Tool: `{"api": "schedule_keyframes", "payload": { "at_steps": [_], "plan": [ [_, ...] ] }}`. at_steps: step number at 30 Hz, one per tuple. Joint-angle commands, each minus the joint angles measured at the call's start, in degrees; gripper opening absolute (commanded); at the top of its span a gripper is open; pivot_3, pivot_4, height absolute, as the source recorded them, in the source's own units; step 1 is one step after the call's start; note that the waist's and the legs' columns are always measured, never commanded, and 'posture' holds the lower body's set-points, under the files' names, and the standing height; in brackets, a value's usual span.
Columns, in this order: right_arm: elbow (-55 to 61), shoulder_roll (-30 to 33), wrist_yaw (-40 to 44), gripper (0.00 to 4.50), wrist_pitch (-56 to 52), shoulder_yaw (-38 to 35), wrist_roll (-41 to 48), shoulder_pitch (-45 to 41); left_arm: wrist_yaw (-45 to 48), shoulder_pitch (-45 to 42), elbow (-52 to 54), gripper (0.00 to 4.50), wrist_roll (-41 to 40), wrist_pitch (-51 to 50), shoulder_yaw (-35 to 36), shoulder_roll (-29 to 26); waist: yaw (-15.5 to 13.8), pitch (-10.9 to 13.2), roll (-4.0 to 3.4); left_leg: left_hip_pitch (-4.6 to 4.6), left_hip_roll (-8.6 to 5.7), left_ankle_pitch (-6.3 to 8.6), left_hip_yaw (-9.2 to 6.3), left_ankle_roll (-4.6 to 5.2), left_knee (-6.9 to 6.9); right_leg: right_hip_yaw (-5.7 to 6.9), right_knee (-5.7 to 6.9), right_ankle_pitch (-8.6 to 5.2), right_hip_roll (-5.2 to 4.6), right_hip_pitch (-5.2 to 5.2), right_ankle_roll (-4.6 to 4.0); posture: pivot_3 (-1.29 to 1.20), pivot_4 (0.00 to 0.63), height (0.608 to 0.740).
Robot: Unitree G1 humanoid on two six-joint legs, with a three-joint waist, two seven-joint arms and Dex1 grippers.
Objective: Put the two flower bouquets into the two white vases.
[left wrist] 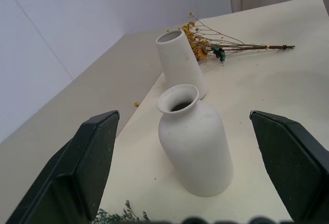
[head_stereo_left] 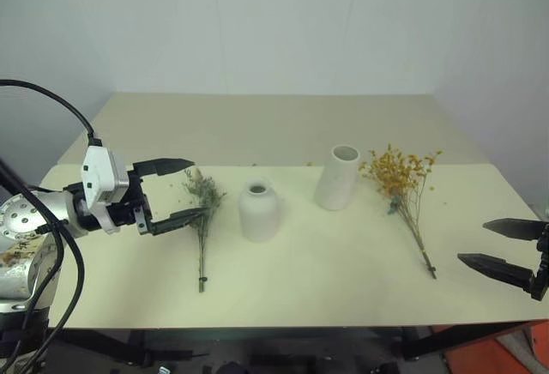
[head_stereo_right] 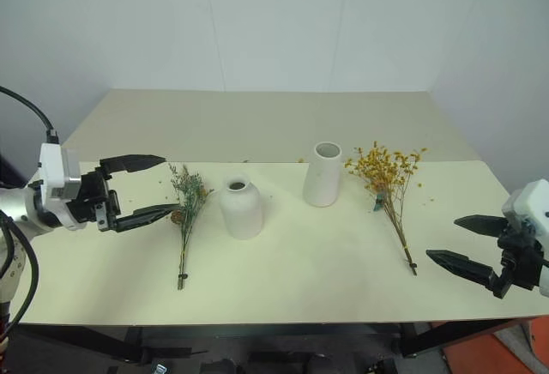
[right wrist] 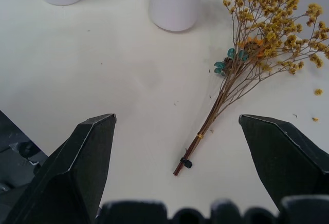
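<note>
Both arms low, level; L fingers [head_stereo_left: 176, 191] & R fingers [head_stereo_left: 504, 246] spread.

A bare robot test room, staged like a lab.

Plain white walls [head_stereo_left: 274, 22] enclose a cream table [head_stereo_left: 326, 262] on a dark frame, with no furniture or decoration around it. A black cable [head_stereo_left: 51, 104] loops over the left arm, and the few props on the table are laid out sparsely, well apart.
</note>
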State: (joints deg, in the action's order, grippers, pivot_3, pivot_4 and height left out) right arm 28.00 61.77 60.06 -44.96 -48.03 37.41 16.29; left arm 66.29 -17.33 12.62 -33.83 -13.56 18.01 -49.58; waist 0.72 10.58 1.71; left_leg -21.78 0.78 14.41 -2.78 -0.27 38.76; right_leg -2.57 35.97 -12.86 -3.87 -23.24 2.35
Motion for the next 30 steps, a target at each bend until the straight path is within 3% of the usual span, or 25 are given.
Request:
{"api": "schedule_keyframes", "payload": {
  "at_steps": [1, 15, 26, 30],
  "plan": [
    [0.40, -0.08, -0.10, 4.50, -0.21, -1.86, 0.12, -0.72, -0.28, 0.01, 1.47, 4.45, -0.73, 0.80, 0.72, 0.06, 0.01, 0.00, 0.00, 0.00, 0.00, 0.00, 0.00, 0.00, 0.00, 0.00, 0.00, 0.00, 0.00, 0.00, 0.00, 0.00, 0.150, 0.740],
    [2.86, -3.73, -2.20, 4.50, 1.14, -2.33, -2.54, 2.01, 1.76, -5.31, 0.45, 4.45, -2.34, -2.24, -4.08, 0.67, -0.10, 0.00, 0.01, 0.00, -0.01, 0.00, 0.00, 0.00, 0.01, 0.00, 0.01, 0.00, 0.00, 0.00, 0.01, 0.00, 0.150, 0.740],
    [-6.21, -3.13, -13.74, 4.50, 2.29, 18.16, -11.65, -11.01, -3.78, -25.96, 3.00, 4.45, -0.07, -10.00, -20.89, 12.09, 0.08, -0.01, 0.03, -0.08, -0.06, 0.00, -0.02, 0.00, 0.06, -0.02, -0.01, 0.06, 0.00, -0.01, -0.01, 0.00, 0.150, 0.740],
    [-11.62, -4.14, -17.09, 4.50, 2.36, 25.94, -14.97, -18.38, -7.02, -32.56, 0.54, 4.45, 7.67, -14.39, -29.82, 16.00, 0.18, -0.02, -0.01, -0.08, -0.10, 0.00, -0.03, 0.01, 0.12, -0.05, 0.00, 0.08, 0.00, 0.01, 0.04, 0.00, 0.150, 0.740]
  ]
}}
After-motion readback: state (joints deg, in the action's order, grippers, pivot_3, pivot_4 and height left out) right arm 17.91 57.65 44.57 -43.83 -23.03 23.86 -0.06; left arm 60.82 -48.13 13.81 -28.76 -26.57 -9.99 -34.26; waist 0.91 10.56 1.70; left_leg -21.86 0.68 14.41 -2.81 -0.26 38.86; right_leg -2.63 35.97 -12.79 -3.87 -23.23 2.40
